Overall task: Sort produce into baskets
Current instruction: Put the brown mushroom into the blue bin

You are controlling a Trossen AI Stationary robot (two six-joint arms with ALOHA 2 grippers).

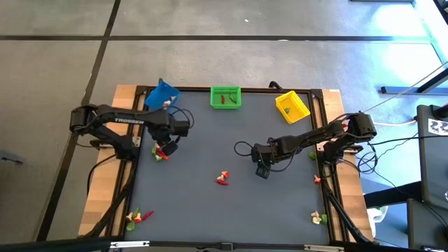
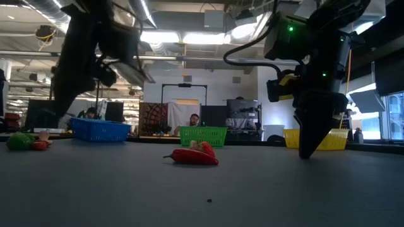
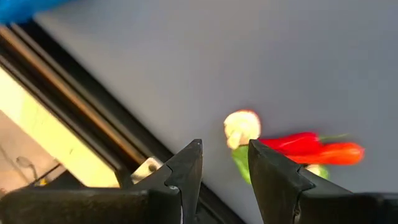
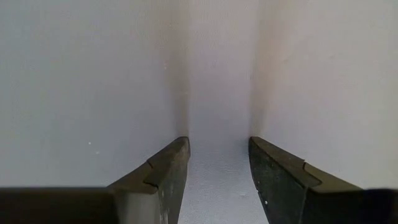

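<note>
Three baskets stand along the far edge: blue (image 1: 162, 94), green (image 1: 225, 96) and yellow (image 1: 292, 106). A small cluster of produce lies on the mat at the left: a whitish piece (image 3: 241, 127), a red chili (image 3: 295, 143) and a green piece (image 3: 241, 167). My left gripper (image 3: 225, 149) hovers open just above this cluster (image 1: 162, 152), touching nothing. Another red piece (image 1: 222, 178) lies at mid-table. My right gripper (image 1: 262, 168) points down, open over bare mat (image 4: 219, 144), its tips close to the surface (image 2: 309, 148).
More produce lies near the front left corner (image 1: 138, 217), near the front right corner (image 1: 318, 218) and by the right edge (image 1: 316, 179). The black frame (image 1: 119, 175) borders the dark mat. Green basket holds a red and a green piece.
</note>
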